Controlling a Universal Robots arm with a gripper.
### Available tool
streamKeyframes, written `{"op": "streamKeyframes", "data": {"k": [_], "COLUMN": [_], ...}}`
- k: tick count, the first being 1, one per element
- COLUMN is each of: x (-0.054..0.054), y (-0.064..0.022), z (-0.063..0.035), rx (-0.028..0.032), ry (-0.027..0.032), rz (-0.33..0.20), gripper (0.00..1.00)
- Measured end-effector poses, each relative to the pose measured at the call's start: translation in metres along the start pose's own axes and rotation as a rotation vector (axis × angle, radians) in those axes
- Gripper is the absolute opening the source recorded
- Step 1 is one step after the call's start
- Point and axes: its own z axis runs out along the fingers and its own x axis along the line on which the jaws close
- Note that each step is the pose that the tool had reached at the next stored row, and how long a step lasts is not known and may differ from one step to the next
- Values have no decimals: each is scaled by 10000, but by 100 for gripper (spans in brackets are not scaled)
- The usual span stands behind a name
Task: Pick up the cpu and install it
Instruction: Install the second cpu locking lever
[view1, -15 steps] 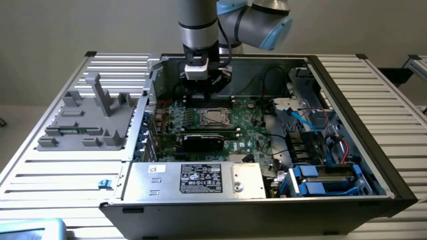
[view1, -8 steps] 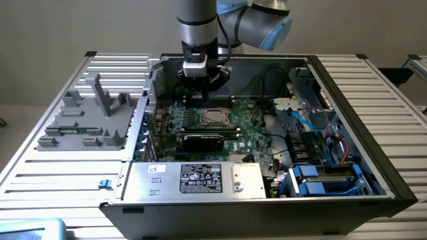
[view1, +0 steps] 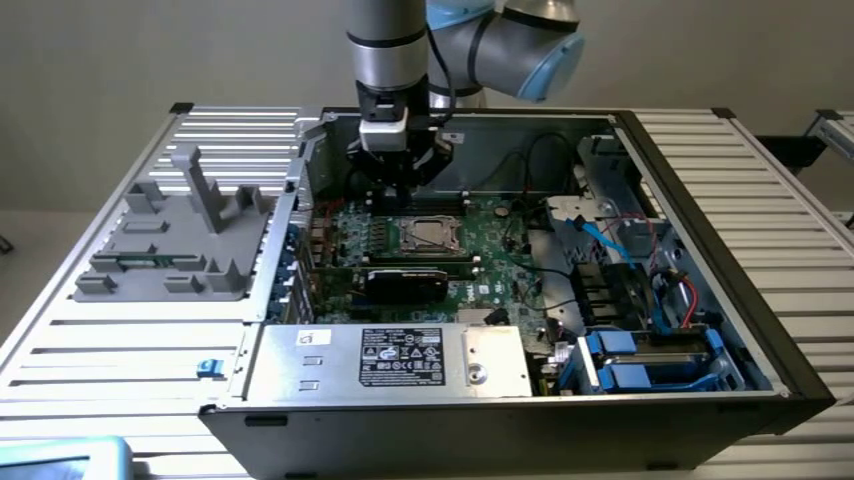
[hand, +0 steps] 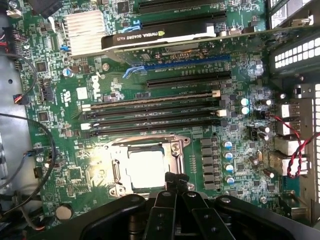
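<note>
Grey arm drops vertically from the top centre of the exterior frame into the open black computer case (view1: 747, 330), wrist pointing straight down. Black claw (view1: 396, 188) closed, holding nothing, poised just above the green motherboard (hand: 65, 145). Shiny silver square cpu (view1: 429, 235) sits in its metal-framed socket (hand: 146, 167), mid-frame, beneath the claw tips (hand: 175, 181).

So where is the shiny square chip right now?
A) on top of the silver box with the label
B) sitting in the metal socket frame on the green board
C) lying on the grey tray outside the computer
B: the cpu lies flat inside the socket frame on the motherboard, with the shut gripper just above its edge.
</note>
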Motion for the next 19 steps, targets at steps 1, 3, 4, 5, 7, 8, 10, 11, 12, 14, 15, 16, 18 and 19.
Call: {"op": "streamKeyframes", "data": {"k": [1,3,4,5,7,8,10,11,12,14,15,16,18,19], "x": [0,0,-1,-3,-8,-8,-8,-7,-7,-5,-3,-1,9,13], "y": [0,0,0,0,0,1,1,0,1,0,-1,-2,-4,-4], "z": [0,0,0,-1,-1,-1,-7,-10,-20,-55,-81,-114,-178,-192], "rx": [-1,-1,-1,-2,-1,-2,-1,0,-8,-22,-25,-27,-34,-36], "ry": [-4,-5,-6,-29,-87,-107,-141,-166,-227,-339,-379,-410,-463,-484], "rz": [0,0,-4,-57,-214,-282,-377,-404,-409,-407,-406,-406,-405,-405], "gripper": [11,11,11,11,11,11,11,11,11,11,11,11,11,11]}}
